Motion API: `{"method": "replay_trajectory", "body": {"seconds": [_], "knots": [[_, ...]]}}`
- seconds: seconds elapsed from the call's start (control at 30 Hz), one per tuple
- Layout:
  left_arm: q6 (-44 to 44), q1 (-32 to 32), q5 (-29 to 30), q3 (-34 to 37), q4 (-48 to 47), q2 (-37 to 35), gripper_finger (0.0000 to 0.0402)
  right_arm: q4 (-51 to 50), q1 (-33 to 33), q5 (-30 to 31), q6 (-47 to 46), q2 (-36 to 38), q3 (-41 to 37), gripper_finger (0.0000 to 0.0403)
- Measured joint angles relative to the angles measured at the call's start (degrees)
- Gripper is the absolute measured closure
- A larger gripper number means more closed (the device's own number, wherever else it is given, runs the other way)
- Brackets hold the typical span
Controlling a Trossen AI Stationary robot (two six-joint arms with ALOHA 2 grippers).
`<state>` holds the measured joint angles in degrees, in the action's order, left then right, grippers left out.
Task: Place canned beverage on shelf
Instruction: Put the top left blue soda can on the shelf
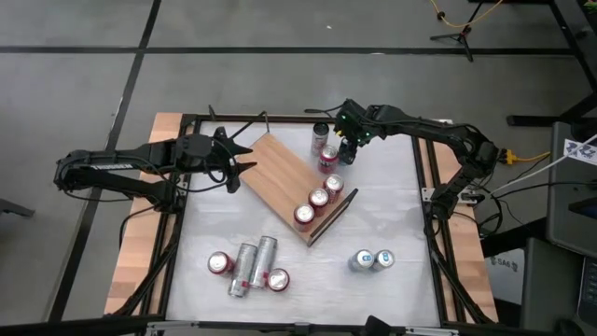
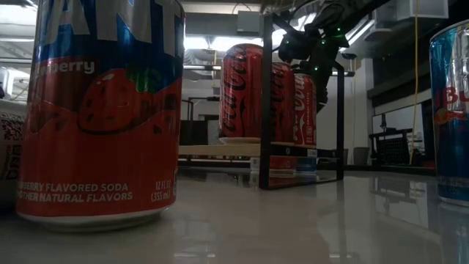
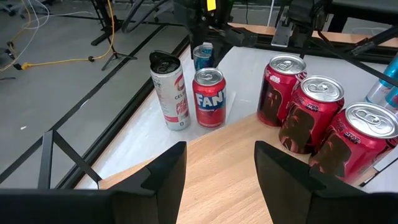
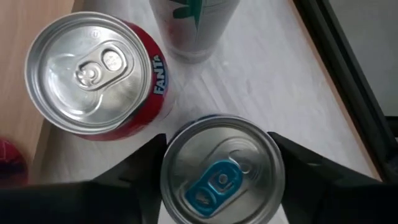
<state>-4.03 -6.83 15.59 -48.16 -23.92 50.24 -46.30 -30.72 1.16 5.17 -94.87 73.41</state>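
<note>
The shelf (image 1: 280, 177), a light wooden board with a black wire rail (image 2: 265, 103), lies slantwise on the table and carries three upright red cans (image 1: 318, 198). Beyond its far end stand a tall white can (image 1: 320, 133), a red Fanta can (image 4: 93, 74) and a silver-topped can with a blue tab (image 4: 221, 177). My right gripper (image 1: 349, 147) reaches down from above and is closing on that blue-tab can. My left gripper (image 3: 221, 168) hovers open above the shelf's left end, with nothing between its fingers. My right gripper is closing on the blue-tab can with its two fingers (image 4: 134, 168), one on each side of the wall just under the top rim (image 4: 169, 163). The fingers come steeply from above. The can stays upright beside the Fanta can; its foot is hidden under its own top.
Near the front left, several cans (image 1: 250, 266) stand or lie together; two blue-topped cans (image 1: 371, 259) stand at the front right. A strawberry Fanta can (image 2: 99, 110) fills the low view's left side. The table's black frame (image 1: 429, 196) runs along its edges.
</note>
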Motion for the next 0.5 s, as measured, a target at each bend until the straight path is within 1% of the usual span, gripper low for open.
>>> {"method": "replay_trajectory", "body": {"seconds": [0.07,0.1,0.2,0.27,0.37,0.5], "knots": [[0.00,0.00,0.00,0.00,0.02,0.00,0.0221,-0.02,0.00,0.12,0.00,0.00,0.04,0.0187],[0.00,0.00,0.00,0.00,0.00,0.00,0.0221,-0.04,0.00,0.12,0.00,0.00,0.04,0.0187],[0.00,0.00,0.00,0.00,0.01,0.00,0.0221,-0.59,0.00,0.14,0.00,0.00,0.35,0.0186],[0.00,0.00,0.00,0.00,0.00,0.00,0.0221,-2.69,-0.01,0.23,0.02,-0.04,1.37,0.0176],[0.00,0.00,0.00,0.00,0.02,0.00,0.0221,-5.35,-0.04,0.26,0.02,-0.04,4.32,0.0163],[0.00,-0.02,0.02,0.00,0.02,0.00,0.0221,-10.53,-0.04,1.05,0.04,-0.04,9.52,0.0167]]}}
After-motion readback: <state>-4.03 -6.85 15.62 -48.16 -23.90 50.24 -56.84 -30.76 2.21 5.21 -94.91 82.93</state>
